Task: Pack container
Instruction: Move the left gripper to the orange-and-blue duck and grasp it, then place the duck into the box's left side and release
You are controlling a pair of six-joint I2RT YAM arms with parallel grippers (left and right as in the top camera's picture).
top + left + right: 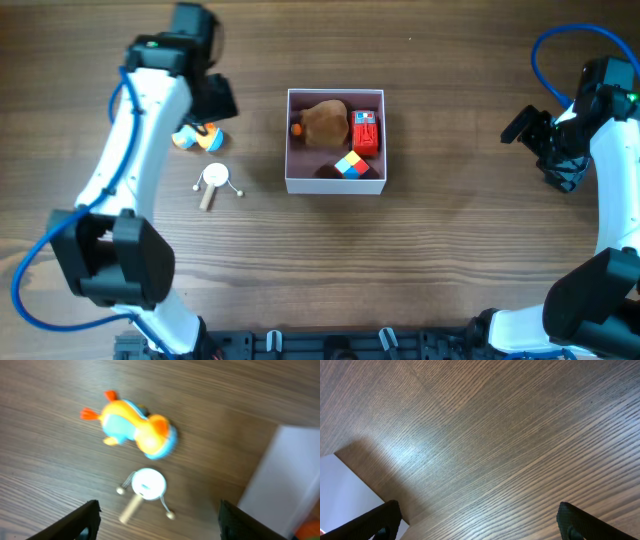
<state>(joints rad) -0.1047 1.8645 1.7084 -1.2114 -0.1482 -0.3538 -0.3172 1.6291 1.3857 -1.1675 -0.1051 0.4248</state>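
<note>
Left claw (159,524) released, hanging near a toy duck (135,430) and small drum (148,485); right claw (480,525) also released.
Container (335,186) sits mid-bench (450,250) between the arms, holding a brown plush (325,122), red toy (365,132) and coloured cube (351,165).

No text, label, brand or number is readable; pale patches on the red toy (365,131) in the container (335,186) are too small to make out.
</note>
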